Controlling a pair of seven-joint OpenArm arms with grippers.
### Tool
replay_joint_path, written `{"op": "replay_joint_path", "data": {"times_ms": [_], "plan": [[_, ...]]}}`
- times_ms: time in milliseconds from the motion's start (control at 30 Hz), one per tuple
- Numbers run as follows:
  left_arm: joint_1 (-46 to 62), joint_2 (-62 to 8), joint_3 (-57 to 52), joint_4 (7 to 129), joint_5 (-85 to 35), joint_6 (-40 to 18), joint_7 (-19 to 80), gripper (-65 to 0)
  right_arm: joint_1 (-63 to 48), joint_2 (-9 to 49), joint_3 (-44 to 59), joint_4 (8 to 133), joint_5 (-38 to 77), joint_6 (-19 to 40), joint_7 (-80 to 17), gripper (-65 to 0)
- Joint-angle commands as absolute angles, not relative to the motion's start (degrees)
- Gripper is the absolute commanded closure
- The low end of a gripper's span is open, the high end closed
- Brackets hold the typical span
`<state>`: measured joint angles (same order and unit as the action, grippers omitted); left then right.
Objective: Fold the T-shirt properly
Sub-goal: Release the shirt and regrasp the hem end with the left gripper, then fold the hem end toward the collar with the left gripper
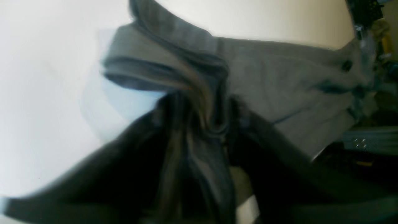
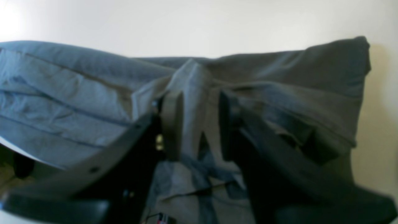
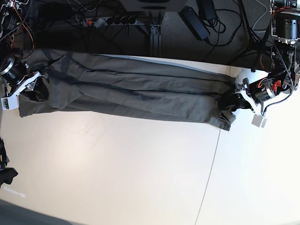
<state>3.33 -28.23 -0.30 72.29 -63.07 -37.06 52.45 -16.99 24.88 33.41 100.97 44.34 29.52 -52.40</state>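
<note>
The dark grey-olive T-shirt (image 3: pixel 136 91) is pulled out into a long, narrow folded band along the far side of the white table. My left gripper (image 3: pixel 233 104), on the base view's right, is closing on the band's right end. In the left wrist view (image 1: pixel 206 124) cloth (image 1: pixel 279 81) bunches and twists between the dark fingers. My right gripper (image 3: pixel 40 89), on the base view's left, is shut on the band's left end. In the right wrist view (image 2: pixel 199 124) a ridge of cloth (image 2: pixel 62 93) stands pinched between the two fingers. Collar and label are hidden.
The white table (image 3: pixel 117 164) has a thin seam (image 3: pixel 213 159) running front to back right of centre. Beyond the far edge lie a power strip (image 3: pixel 112 19), a black adapter (image 3: pixel 194 21) and cables. A dark object (image 3: pixel 5 176) sits at the left edge.
</note>
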Motion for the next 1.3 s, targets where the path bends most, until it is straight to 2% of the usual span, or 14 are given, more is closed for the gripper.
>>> {"op": "replay_joint_path", "data": {"times_ms": [0,100,133,233,500,900,1133,1267], "plan": [[3.6,-28.7,-0.1,72.2,-60.6,-36.7,54.4,-14.6,-16.7,25.8,34.0,101.8,45.2,33.3,-51.5,-20.4],[3.7,-28.6,-0.1,72.2,-58.4,-36.7,51.4,-1.2,-16.7,25.8,34.0,101.8,45.2,33.3,-51.5,-20.4],[3.7,-28.6,-0.1,72.2,-57.6,-36.7,49.9,0.0,-16.7,25.8,34.0,101.8,45.3,33.3,-51.5,-20.4],[3.3,-28.6,-0.1,72.2,-56.1,-36.7,46.7,0.0,-16.7,25.8,34.0,101.8,45.3,33.3,-51.4,-20.4],[-3.9,-31.9,-0.1,72.2,-53.6,-36.7,46.1,0.0,-16.6,25.8,34.0,101.9,45.5,33.3,-51.0,-20.4],[-17.3,-34.4,0.0,72.1,-41.3,-36.6,44.3,0.0,-16.6,25.8,34.0,101.9,45.5,33.3,-50.8,-20.4],[-21.4,-36.5,0.0,73.6,-47.2,-35.4,48.2,0.0,-16.6,25.8,34.0,101.9,45.5,33.3,-50.8,-20.4],[-19.2,-34.7,0.2,81.6,-52.0,-35.6,53.4,0.0,-16.6,25.8,34.0,101.9,45.5,33.3,-50.8,-20.4]]}}
